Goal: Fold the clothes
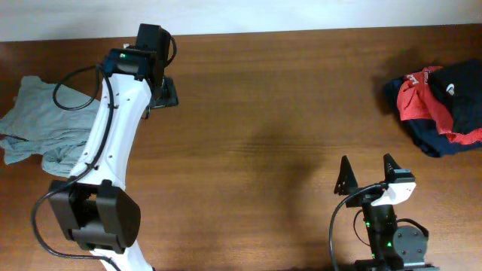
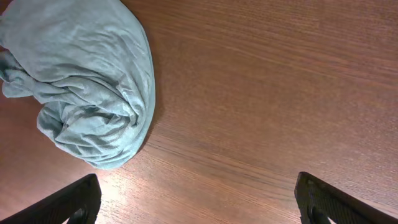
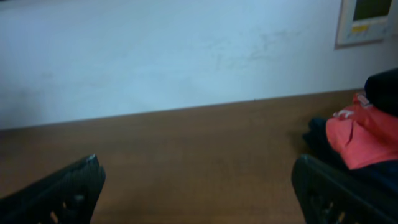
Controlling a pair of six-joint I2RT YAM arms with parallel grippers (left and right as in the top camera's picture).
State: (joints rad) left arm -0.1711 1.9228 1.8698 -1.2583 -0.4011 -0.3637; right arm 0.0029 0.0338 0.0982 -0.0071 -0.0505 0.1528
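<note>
Black T-shirt (image 1: 463,89) lies heaped — well apart from the right claw (image 1: 367,162), whose jaws stand spread.

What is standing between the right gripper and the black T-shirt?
Only bare table lies between the open right gripper and the pile. There the red shirt is bunched against the black T-shirt on the gripper's side, partly blocking it.
</note>
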